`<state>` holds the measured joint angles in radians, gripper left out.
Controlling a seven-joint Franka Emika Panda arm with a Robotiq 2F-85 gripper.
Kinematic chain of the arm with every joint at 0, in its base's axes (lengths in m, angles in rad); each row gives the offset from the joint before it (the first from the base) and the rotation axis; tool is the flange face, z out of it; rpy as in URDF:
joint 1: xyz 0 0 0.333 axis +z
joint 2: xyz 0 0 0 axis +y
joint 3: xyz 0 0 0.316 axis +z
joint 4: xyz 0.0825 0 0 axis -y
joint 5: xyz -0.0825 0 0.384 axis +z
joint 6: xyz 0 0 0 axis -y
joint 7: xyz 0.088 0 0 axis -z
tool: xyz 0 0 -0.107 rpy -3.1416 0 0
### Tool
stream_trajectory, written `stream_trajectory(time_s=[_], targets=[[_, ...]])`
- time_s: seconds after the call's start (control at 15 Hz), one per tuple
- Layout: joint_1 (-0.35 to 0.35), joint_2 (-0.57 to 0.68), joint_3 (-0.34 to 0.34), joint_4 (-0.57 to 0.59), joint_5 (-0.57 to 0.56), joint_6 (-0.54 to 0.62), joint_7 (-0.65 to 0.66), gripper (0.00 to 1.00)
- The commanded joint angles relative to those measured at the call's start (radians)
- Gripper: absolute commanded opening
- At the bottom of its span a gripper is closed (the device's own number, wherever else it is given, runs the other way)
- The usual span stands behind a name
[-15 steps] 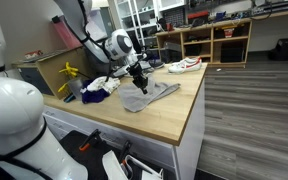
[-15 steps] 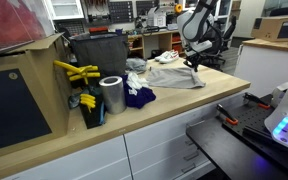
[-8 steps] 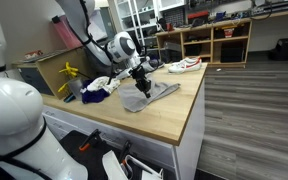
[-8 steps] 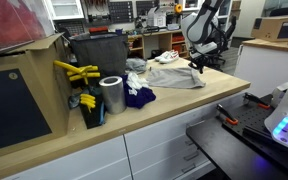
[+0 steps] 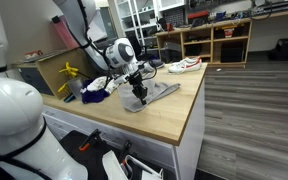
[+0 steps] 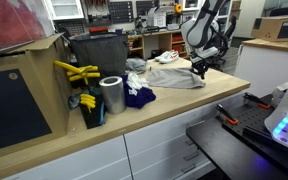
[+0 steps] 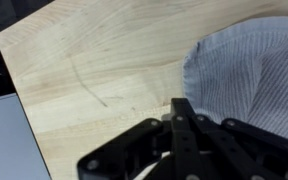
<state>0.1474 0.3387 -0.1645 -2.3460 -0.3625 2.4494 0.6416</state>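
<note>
Presently, tool: the black two-fingered tool (image 7: 181, 112) has its fingers pressed together, tips pointing down at the tabletop.
Held: in the wrist view no fabric shows between the fingers. Whether they nip the cloth's hem cannot be told.
Nearest thing: a grey finely striped cloth (image 7: 249, 75) lying flat and spread on the light wooden tabletop (image 7: 84, 70).
Key relation: in the wrist view the cloth lies to the right of the tool and slightly ahead of it. Its rounded edge is just beside the fingertips, with bare wood to their left.
Exterior check: in both exterior views the tool (image 5: 139, 93) (image 6: 202, 70) stands low over the cloth (image 5: 156, 96) (image 6: 174, 79), at or near its border rather than its middle.
Long axis: the cloth reads longer than wide, and in an exterior view it runs away from the tool towards the clutter. The exact heading is hard to fix.
Contact: tips look touching or nearly touching the surface, but the gap cannot be made out.
Around: a dark blue bundled cloth (image 6: 136, 97), a shiny metal cylinder (image 6: 111, 95) and a white crumpled rag (image 5: 102, 84) sit well apart from the tool.
</note>
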Motion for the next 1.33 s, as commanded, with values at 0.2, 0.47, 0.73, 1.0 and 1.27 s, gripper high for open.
stream_trajectory(time_s=[0.2, 0.47, 0.73, 1.0, 1.27], targets=[[-0.012, -0.018, 0.041, -0.066, 0.072, 0.082, -0.031, 0.00], [-0.007, -0.004, 0.033, -0.106, 0.047, 0.127, -0.036, 0.00], [-0.002, -0.036, -0.017, -0.134, -0.031, 0.116, -0.020, 0.00], [-0.005, -0.093, -0.073, -0.196, -0.168, 0.090, -0.025, 0.00], [-0.032, -0.163, -0.051, -0.278, -0.197, 0.020, -0.083, 0.00]])
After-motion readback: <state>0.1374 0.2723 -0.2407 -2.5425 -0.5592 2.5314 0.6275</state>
